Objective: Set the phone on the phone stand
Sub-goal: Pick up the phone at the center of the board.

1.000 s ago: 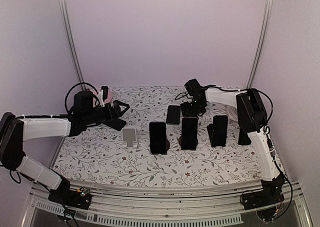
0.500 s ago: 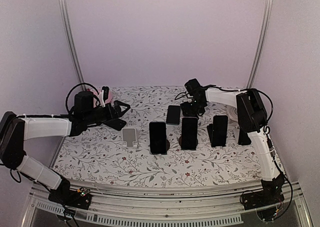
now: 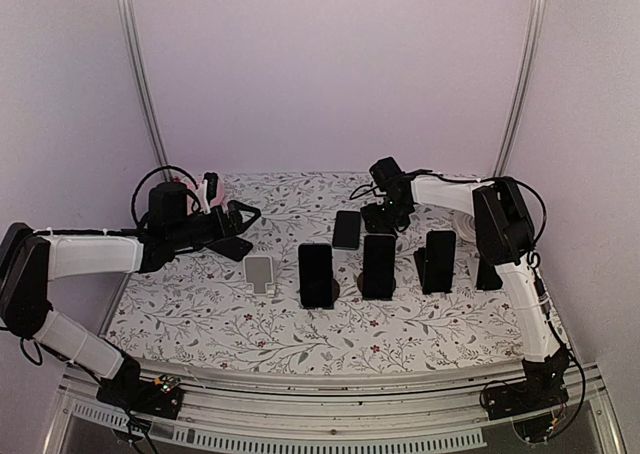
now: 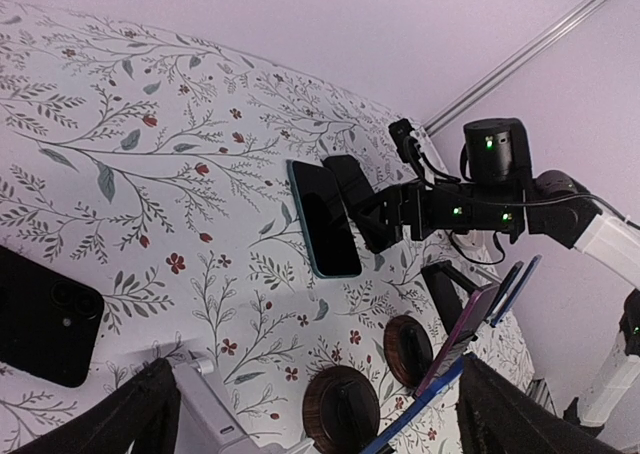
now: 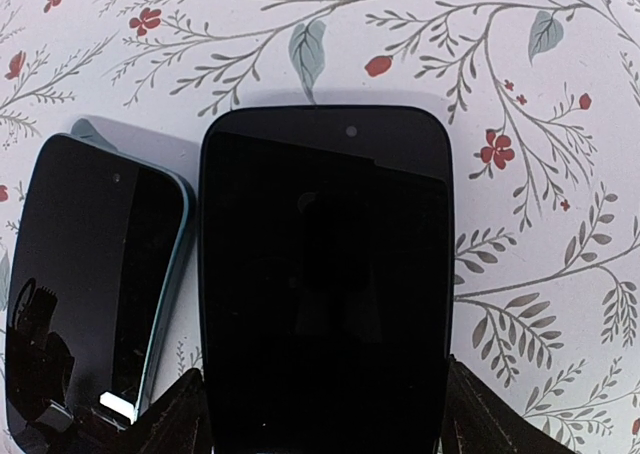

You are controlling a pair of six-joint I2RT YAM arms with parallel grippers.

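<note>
My right gripper (image 3: pixel 385 217) is low at the back of the table. In the right wrist view it (image 5: pixel 325 414) is shut on a black phone (image 5: pixel 325 274) held by its long sides, screen towards the camera. A teal-edged phone (image 5: pixel 95 284) lies flat beside it (image 3: pixel 347 229). The left wrist view shows the held phone (image 4: pixel 345 179) next to the teal one (image 4: pixel 325 219). My left gripper (image 3: pixel 243 219) is open and empty above the left side, over a white empty stand (image 3: pixel 260 272) that also shows in the left wrist view (image 4: pixel 200 409).
Three dark phones stand on stands in a row (image 3: pixel 316 272), (image 3: pixel 378 264), (image 3: pixel 440 259). A further dark phone on a stand (image 3: pixel 488 274) is at the right. Another black phone (image 3: pixel 232 246) lies flat at the left, seen camera side up in the left wrist view (image 4: pixel 45 319). Two round wooden stand bases (image 4: pixel 345 409) are near.
</note>
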